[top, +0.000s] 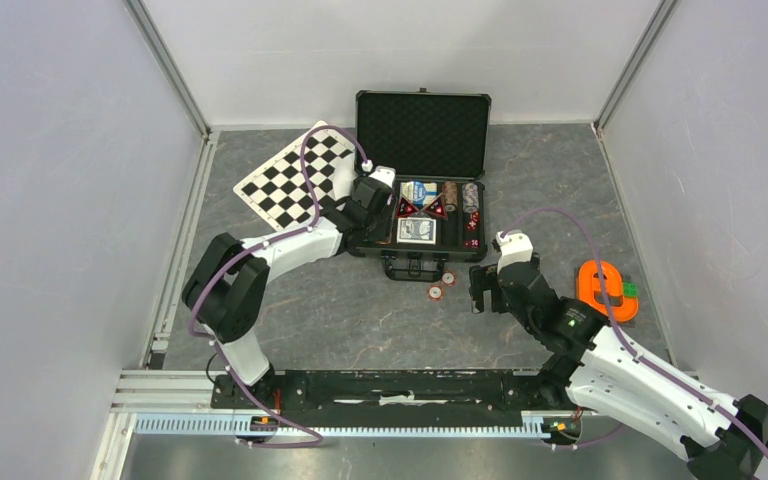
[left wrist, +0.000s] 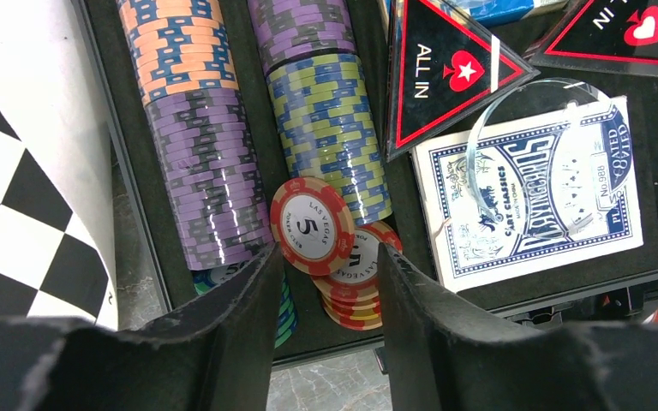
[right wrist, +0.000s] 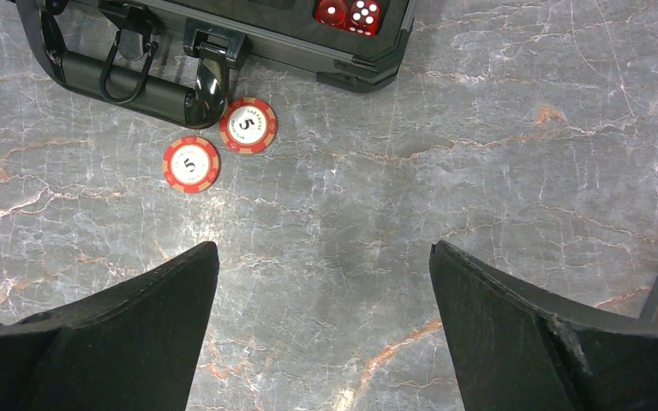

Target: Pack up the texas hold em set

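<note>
Left claw half open over near-left corner of case, red chip just beyond its tips, right claw wide open, empty, above desk near two loose chips

One case, two loose chips, one checkerboard

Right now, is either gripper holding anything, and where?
Nothing is held. The left gripper stands open around a red 5 chip that leans on its stack, clear of one finger. The right gripper is open, empty.
</note>
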Controlling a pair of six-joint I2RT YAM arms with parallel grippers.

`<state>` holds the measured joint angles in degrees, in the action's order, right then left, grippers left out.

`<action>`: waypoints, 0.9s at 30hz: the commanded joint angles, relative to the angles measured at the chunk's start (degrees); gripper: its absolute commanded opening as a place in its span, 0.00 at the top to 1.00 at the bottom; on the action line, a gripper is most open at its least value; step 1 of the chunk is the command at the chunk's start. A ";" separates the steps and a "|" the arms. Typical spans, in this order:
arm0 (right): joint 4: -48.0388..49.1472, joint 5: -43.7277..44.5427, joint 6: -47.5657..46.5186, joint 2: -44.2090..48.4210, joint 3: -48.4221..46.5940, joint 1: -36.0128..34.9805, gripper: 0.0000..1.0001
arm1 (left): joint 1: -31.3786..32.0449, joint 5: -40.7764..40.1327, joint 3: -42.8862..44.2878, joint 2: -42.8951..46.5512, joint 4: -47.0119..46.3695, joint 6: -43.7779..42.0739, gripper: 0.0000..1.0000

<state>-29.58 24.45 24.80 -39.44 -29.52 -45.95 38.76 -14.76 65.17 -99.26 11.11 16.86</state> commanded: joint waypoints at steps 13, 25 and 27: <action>1.97 -0.17 0.07 0.81 -0.89 0.16 0.01 | 0.35 3.51 1.71 2.82 1.80 1.10 0.46; 1.30 0.18 0.03 1.51 -0.82 0.12 0.01 | 0.61 6.11 1.84 6.84 1.56 0.97 0.31; 0.79 0.64 -0.03 1.70 -0.98 0.15 0.01 | 1.11 6.28 2.90 7.20 4.04 0.55 0.26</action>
<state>-29.36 24.25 24.80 -38.61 -29.52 -45.95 39.05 -10.15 65.32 -95.20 12.36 17.32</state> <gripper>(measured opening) 0.988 0.704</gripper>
